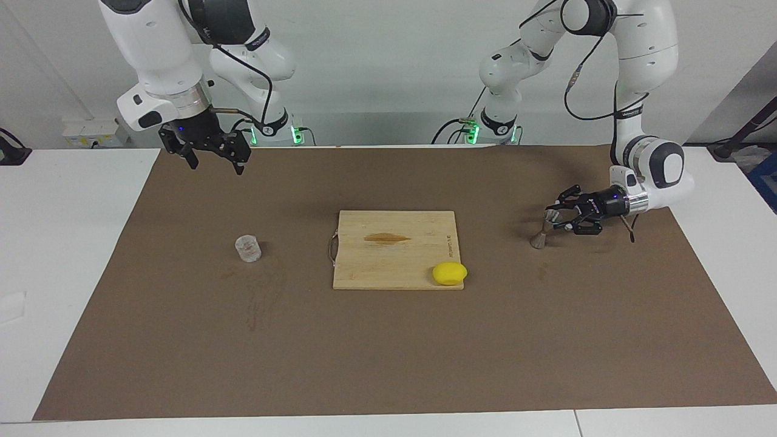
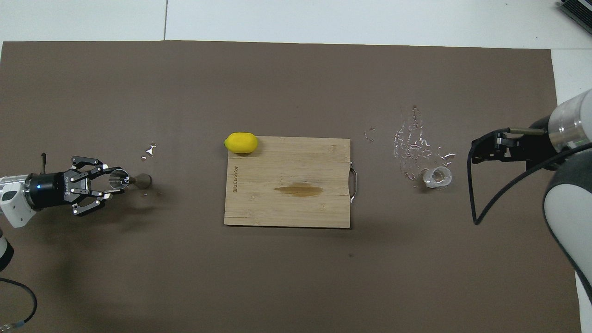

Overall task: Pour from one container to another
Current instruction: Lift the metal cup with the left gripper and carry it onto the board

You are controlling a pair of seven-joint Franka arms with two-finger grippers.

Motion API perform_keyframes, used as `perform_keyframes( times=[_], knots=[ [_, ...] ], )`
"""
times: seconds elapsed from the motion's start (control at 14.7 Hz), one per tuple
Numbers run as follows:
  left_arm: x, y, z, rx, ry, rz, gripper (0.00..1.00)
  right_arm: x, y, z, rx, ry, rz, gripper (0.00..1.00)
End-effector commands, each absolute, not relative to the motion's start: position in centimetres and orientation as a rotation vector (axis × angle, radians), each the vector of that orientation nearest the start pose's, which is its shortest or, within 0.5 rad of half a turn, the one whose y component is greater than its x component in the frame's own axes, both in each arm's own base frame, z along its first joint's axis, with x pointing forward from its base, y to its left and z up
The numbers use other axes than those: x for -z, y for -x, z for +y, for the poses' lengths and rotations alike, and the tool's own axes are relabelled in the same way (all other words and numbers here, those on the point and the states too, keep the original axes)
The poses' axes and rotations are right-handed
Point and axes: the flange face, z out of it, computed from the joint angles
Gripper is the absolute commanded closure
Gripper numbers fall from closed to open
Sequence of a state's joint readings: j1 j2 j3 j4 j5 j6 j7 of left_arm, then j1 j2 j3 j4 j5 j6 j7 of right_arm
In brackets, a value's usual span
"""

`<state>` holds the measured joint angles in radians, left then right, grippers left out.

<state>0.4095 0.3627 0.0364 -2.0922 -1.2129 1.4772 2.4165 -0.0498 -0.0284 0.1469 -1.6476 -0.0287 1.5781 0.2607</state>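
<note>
Flanking open mat: jigger in left end effector, tumbler.

Open brown mat surrounds the glass tumbler; only the cutting board and lemon obstruct mid-table.

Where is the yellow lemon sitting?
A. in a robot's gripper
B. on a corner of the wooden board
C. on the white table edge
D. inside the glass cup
B: the lemon rests on a corner of the wooden cutting board, apart from the glass tumbler and both grippers.
</note>
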Motion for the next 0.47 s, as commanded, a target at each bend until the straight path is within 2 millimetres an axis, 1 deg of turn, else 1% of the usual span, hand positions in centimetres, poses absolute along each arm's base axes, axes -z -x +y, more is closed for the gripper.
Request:
perform_keyframes(
  times=[0.0,0.14,0.2,0.27,0.41],
  knots=[
    [-27.8,-52.0,10.2,-1.141,-1.411,-1.217,0.79,-60.5,-53.8,4.7,-0.032,3.173,0.235,0.00],
    [-28.3,-52.5,7.8,-1.122,-1.369,-1.241,0.80,-60.5,-53.8,4.7,-0.032,3.173,0.235,0.00],
    [-28.7,-52.6,5.8,-1.111,-1.329,-1.240,0.81,-60.5,-53.8,4.7,-0.032,3.173,0.235,0.00],
    [-29.6,-52.7,4.1,-1.102,-1.305,-1.242,0.81,-60.6,-53.7,4.7,-0.030,3.173,0.235,0.00],
    [-30.8,-52.9,0.9,-1.080,-1.280,-1.233,0.81,-60.6,-53.7,4.7,-0.030,3.173,0.235,0.00]
  ],
)
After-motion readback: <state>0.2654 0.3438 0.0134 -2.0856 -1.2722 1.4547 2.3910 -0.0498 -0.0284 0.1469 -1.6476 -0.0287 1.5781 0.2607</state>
